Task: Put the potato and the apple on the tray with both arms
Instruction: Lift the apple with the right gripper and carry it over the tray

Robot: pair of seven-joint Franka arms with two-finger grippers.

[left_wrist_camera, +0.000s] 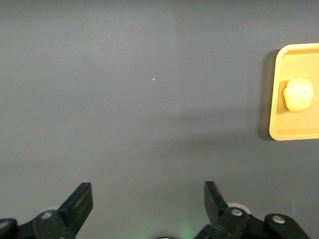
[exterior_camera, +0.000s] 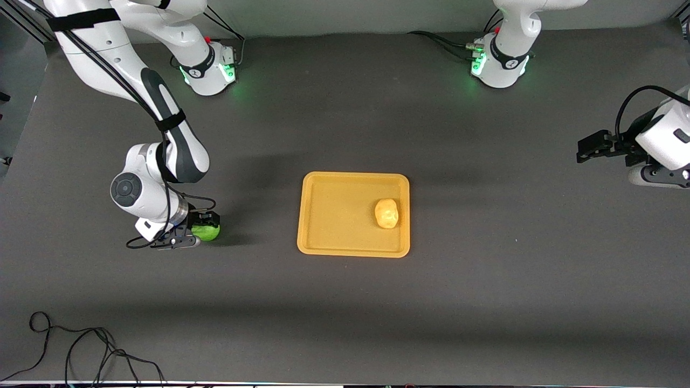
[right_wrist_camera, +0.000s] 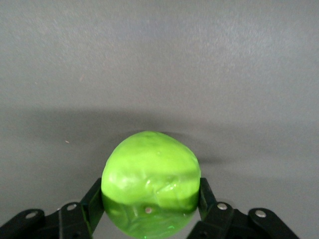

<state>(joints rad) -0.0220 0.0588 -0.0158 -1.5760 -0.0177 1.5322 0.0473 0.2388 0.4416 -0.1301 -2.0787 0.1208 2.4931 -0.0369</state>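
Pinching the apple (exterior_camera: 207, 231) low over the surface (exterior_camera: 485, 302) toward the right arm's end, the right tool (exterior_camera: 204, 225) could let the round fruit slip mid-carry; potato (exterior_camera: 386, 213) already lies on the tray (exterior_camera: 323, 215); left tool (exterior_camera: 587, 148) waits spread

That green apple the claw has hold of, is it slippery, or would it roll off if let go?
The apple looks smooth and glossy, so it may slip a little between the right gripper's narrow fingers. It is nearly round, so it would probably roll on the flat table if released. It keeps its shape where pinched, suggesting it is firm.
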